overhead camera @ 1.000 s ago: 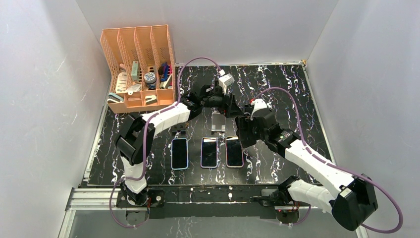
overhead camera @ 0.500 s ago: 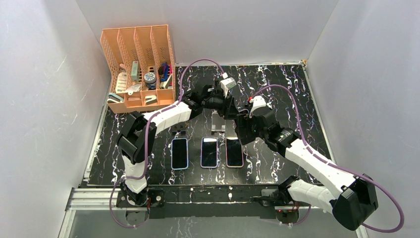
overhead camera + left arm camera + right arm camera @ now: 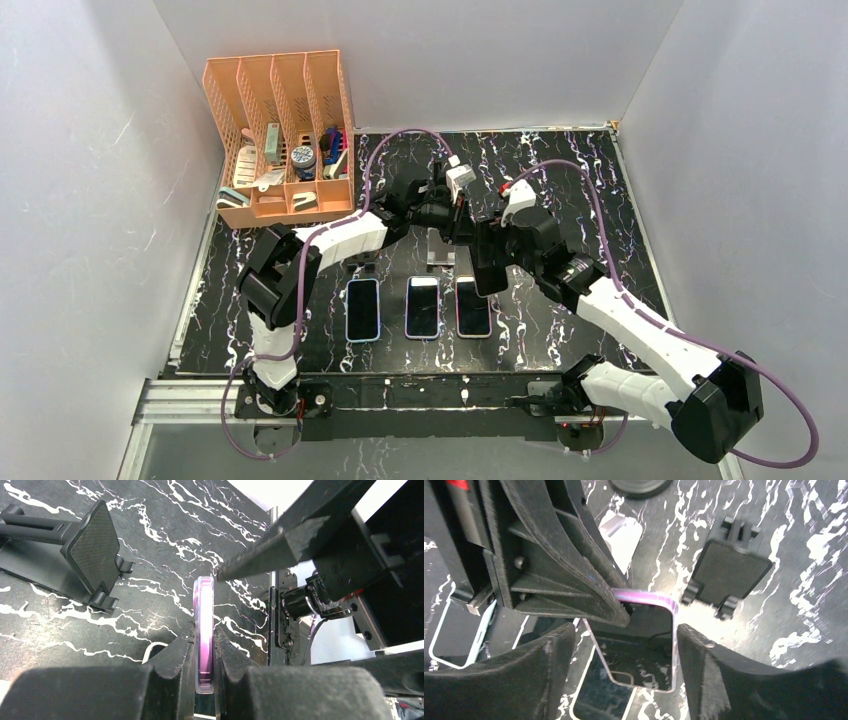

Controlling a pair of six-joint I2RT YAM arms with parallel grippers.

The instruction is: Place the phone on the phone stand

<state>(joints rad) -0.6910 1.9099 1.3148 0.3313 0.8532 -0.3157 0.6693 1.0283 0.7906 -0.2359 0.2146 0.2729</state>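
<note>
Jaws of the left gripper [image 3: 204,641] are clenched on the phone [image 3: 204,600], pinching it by its two flat faces. The right gripper [image 3: 625,639] is spread wide, one finger on each side of the same phone; whether its pads touch the case I cannot tell.

An orange organizer [image 3: 225,95] with four slots stands at the far left corner of the table [image 3: 570,170]. Its slots hold small odds and ends, among them a round grey item [image 3: 303,157], a blue one [image 3: 335,140] and some white pieces, too small to name.

The table top is black with white veins, closed in by plain white walls [image 3: 480,60] at the back and both sides. Three other phones [image 3: 423,307] lie flat, side by side, in a row near the front. A silver phone stand [image 3: 440,247] sits just behind that row, and a black phone stand [image 3: 95,550] with a tilted, woven-pattern plate sits to the right of it.

The phone is up off the table, between the two grippers, above the space behind the row. It has a purple-pink case and is held on edge, its thin side toward the left wrist camera, its long axis running across the left fingers [image 3: 175,662].
</note>
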